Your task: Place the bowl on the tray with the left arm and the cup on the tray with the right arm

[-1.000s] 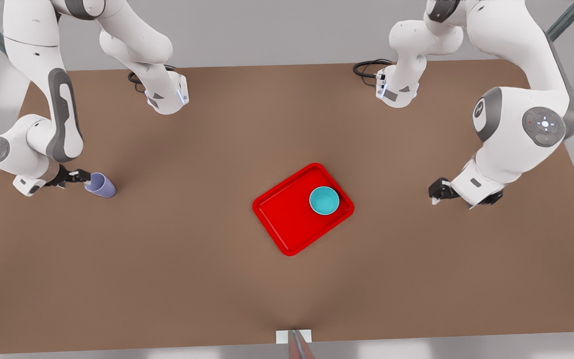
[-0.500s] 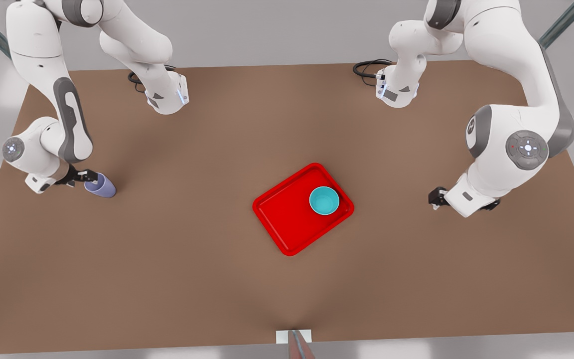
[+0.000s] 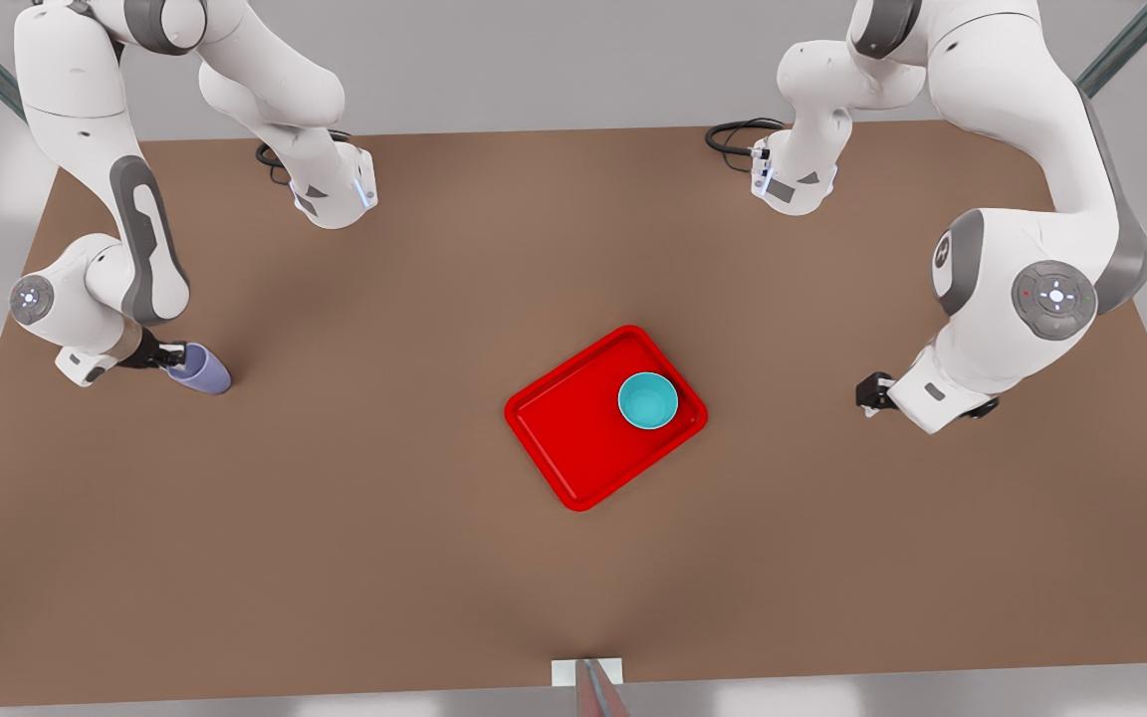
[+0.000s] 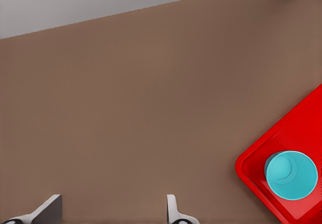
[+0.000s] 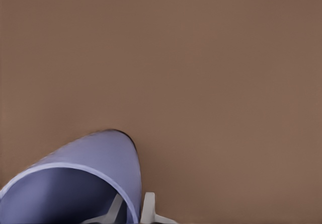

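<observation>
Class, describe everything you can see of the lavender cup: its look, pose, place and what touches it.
The cup is a pale lavender, handleless, tapered tumbler of smooth, plastic-looking material. It stands on the brown table at the front view's left, far from the red tray, open mouth up and empty. The right claw is at its rim: in the right wrist view one pale finger sits inside the wall and the other outside, straddling it.

Right wrist view: cup (image 5: 95, 168) cut off at the frame edge, one of the fingers (image 5: 149, 210) outside its wall. Left wrist view: tray (image 4: 297, 133) cropped.
</observation>
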